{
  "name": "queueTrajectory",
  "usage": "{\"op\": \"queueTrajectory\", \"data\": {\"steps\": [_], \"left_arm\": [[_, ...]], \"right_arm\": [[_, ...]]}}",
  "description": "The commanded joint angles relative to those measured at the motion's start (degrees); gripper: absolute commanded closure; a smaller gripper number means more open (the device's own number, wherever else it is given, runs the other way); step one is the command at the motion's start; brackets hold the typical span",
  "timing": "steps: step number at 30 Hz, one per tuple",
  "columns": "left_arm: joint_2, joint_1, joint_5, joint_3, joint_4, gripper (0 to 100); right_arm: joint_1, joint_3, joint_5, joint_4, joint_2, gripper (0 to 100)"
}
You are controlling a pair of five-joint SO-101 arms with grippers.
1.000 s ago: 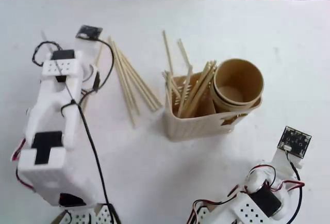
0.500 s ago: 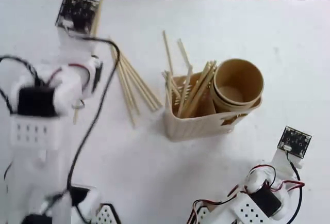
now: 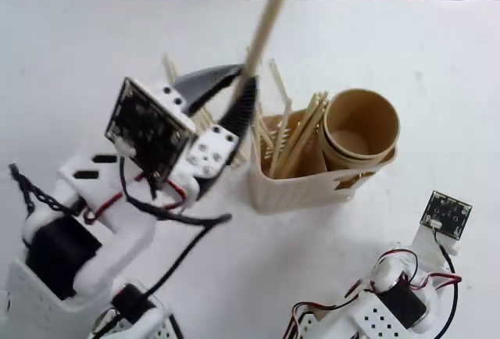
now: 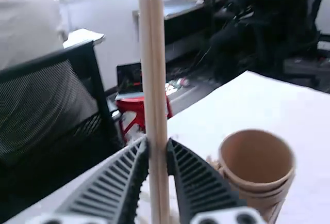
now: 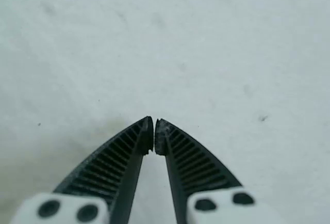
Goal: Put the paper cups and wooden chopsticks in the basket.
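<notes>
White table point(image 3: 406, 42) stretches across the high view, and on it, a little toward your right arm's side, stands a cream ribbed basket point(image 3: 301, 190). Two or more nested paper cups point(image 3: 361, 130) sit upright in the end of the basket nearer your right arm, mouths open to the camera. A bundle of chopsticks point(image 3: 295, 137) leans in the other end, their tips fanning out above the rim. Your left gripper point(image 3: 234, 95) is raised above the table just beside the chopstick end of the basket. Its dark ribbed fingers point(image 4: 195, 180) are pinched onto a wooden chopstick point(image 4: 153, 74), which may be a joined pair. It stands close to upright between them and rises well past the fingertips. From the left wrist view you see the stacked cups beyond the held stick, and behind them a room with a black mesh chair point(image 4: 56, 105) and a red stool point(image 4: 135, 115). A few loose chopsticks point(image 3: 169, 67) lie on the table beyond the left arm, mostly hidden by it. Your right arm point(image 3: 398, 304) sits low at the near edge of the table, well apart from the basket. The right gripper point(image 5: 154, 131) points at bare tabletop, its tips drawn together with only a hairline gap and nothing between them.
</notes>
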Motion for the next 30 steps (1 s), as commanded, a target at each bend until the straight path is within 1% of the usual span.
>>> {"op": "queueTrajectory", "data": {"steps": [1,3,4,7,11,13,18,22,27,30], "left_arm": [[-0.9,6.5,0.8,-0.4,-6.6,98],[-0.9,8.8,1.4,-0.4,-9.1,98],[-0.7,9.5,2.8,-0.3,-9.8,98],[1.7,9.6,6.8,1.2,-12.4,98],[5.8,9.6,7.2,6.5,-19.6,98],[6.4,9.9,7.3,8.6,-21.6,98],[6.5,9.5,9.3,12.7,-23.2,98],[6.5,9.5,9.4,13.2,-23.1,98],[6.5,6.7,9.7,13.1,-22.6,90],[6.5,5.0,9.7,13.3,-22.6,93]], "right_arm": [[0.4,0.5,-0.2,-0.6,-0.5,97.9],[0.4,0.5,-0.2,-0.6,-0.5,97.9],[0.4,0.5,-0.2,-0.6,-0.5,97.9],[0.4,0.5,-0.2,-0.6,-0.5,97.9],[0.4,0.5,-0.2,-0.6,-0.5,97.9],[0.4,0.5,-0.2,-0.6,-0.5,97.9],[0.4,0.5,-0.2,-0.6,-0.5,97.9],[0.4,0.5,-0.2,-0.6,-0.5,97.9],[0.4,0.5,-0.2,-0.6,-0.5,97.9],[0.4,0.5,-0.2,-0.6,-0.5,97.9]]}}
